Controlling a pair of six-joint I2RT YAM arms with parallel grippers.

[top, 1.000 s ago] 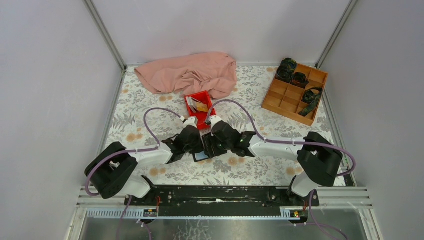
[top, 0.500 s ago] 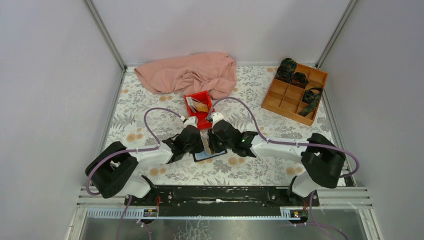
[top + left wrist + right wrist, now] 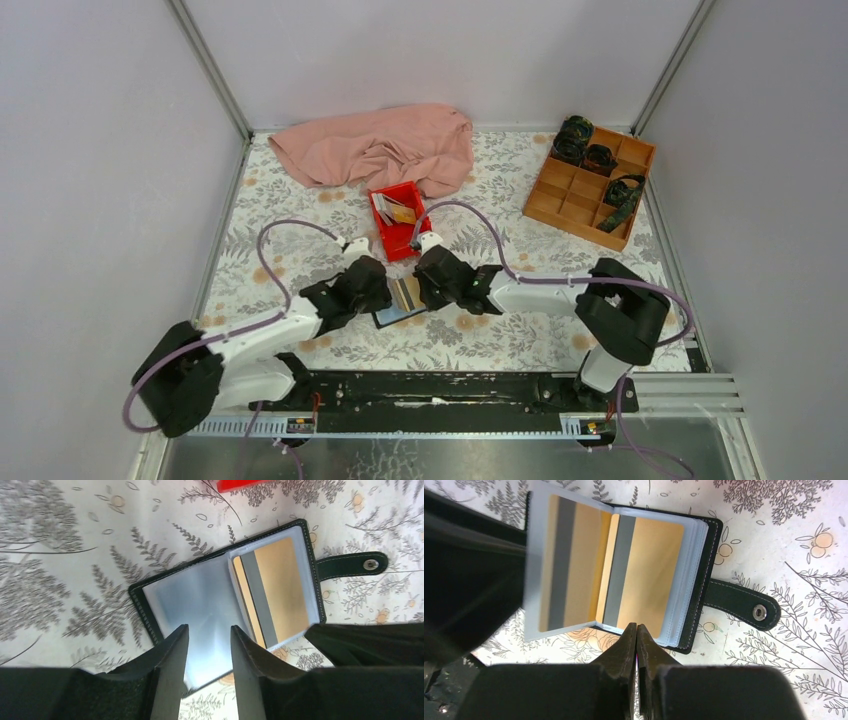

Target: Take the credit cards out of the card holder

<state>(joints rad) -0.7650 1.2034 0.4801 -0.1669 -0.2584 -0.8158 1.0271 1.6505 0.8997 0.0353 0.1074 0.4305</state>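
The card holder point(image 3: 398, 305) lies open on the flowered tablecloth between my two grippers. Its rim is black and its sleeves are pale blue point(image 3: 200, 595) point(image 3: 698, 575). Orange-gold credit cards point(image 3: 282, 590) point(image 3: 654, 575) with grey stripes sit in the sleeves. One sleeve page point(image 3: 559, 565) stands lifted on the left of the right wrist view. My left gripper point(image 3: 210, 630) point(image 3: 384, 296) is open over the pale sleeve, holding nothing. My right gripper point(image 3: 636, 626) point(image 3: 421, 291) is shut, its tips at the near edge of the sleeves. Whether a sleeve is pinched does not show.
A red tray point(image 3: 380, 222) just beyond the holder contains loose cards point(image 3: 400, 212). A pink cloth point(image 3: 380, 148) is heaped at the back. A wooden compartment box point(image 3: 590, 190) with dark items stands at the back right. The holder's snap strap point(image 3: 744, 605) sticks out sideways.
The left gripper has opened and its arm has drawn back to the left. The right gripper has gone from open to shut at the holder. Gold cards now show in the top view.
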